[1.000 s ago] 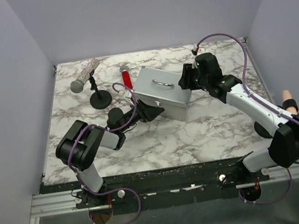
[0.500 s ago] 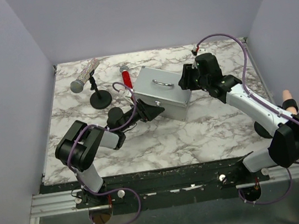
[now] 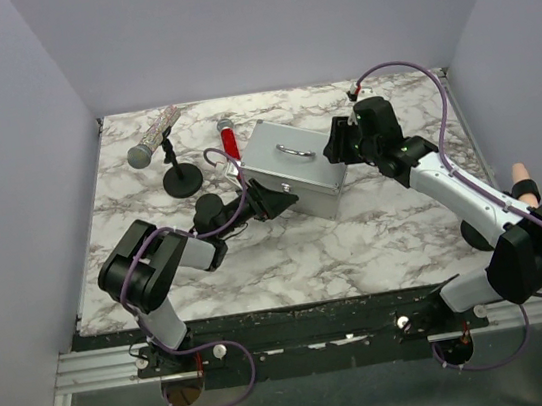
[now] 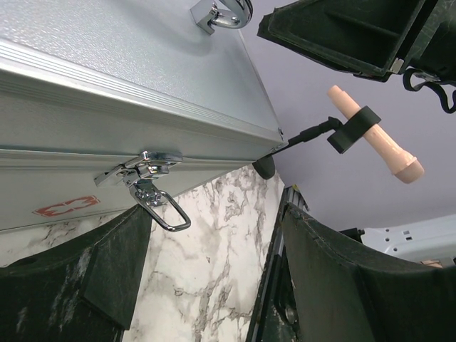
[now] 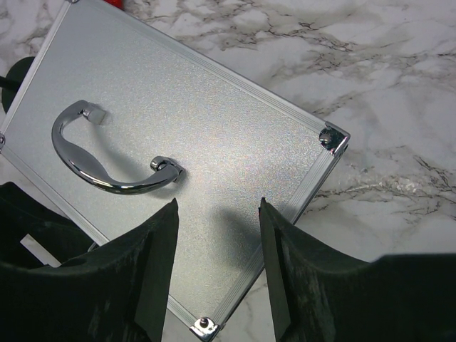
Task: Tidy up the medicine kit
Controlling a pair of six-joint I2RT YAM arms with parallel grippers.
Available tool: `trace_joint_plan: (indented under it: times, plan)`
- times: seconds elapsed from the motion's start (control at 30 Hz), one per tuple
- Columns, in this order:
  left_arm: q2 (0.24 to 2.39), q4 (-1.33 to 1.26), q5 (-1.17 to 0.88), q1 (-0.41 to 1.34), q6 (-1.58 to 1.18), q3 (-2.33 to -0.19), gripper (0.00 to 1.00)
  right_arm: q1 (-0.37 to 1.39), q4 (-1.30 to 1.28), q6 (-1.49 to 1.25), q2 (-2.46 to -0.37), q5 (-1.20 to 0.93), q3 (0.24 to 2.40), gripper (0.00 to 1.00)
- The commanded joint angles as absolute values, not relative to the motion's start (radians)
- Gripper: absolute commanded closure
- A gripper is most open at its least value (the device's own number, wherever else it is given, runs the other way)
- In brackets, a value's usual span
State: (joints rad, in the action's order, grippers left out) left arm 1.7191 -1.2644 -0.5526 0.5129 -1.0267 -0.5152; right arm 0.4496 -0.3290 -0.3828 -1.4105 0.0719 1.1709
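Note:
The medicine kit (image 3: 291, 168), a grey metal box with its lid down and a chrome handle (image 5: 107, 160) on top, lies near the middle of the marble table. My left gripper (image 3: 284, 200) is open, low at the kit's front face. In the left wrist view, the chrome latch (image 4: 146, 171) with its loop hanging down and a small red mark (image 4: 65, 206) sit just ahead of the left gripper (image 4: 214, 214). My right gripper (image 3: 329, 144) hovers open over the lid's right end. In the right wrist view, the right gripper (image 5: 217, 210) holds nothing and sits beside the handle.
A silver microphone (image 3: 154, 139) on a black round-base stand (image 3: 183, 180) is at the back left. A red-handled item (image 3: 229, 140) lies just left of the kit. A flesh-coloured cylinder on a black mount (image 3: 521, 178) sticks out past the table's right edge.

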Motion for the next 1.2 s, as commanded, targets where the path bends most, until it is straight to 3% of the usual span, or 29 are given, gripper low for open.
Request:
trace_joint_plan:
  times: [0.0,1.17]
  plan:
    - [1.67,-1.689,-0.597,0.52,-1.04,-0.537,0.22,0.448,-0.308,-0.373,-1.407,0.066,1.158,0.42]
    - [1.71,-1.689,-0.586,0.52,-1.052,-0.517,0.16,0.448,-0.305,-0.368,-1.402,0.071,1.149,0.41]
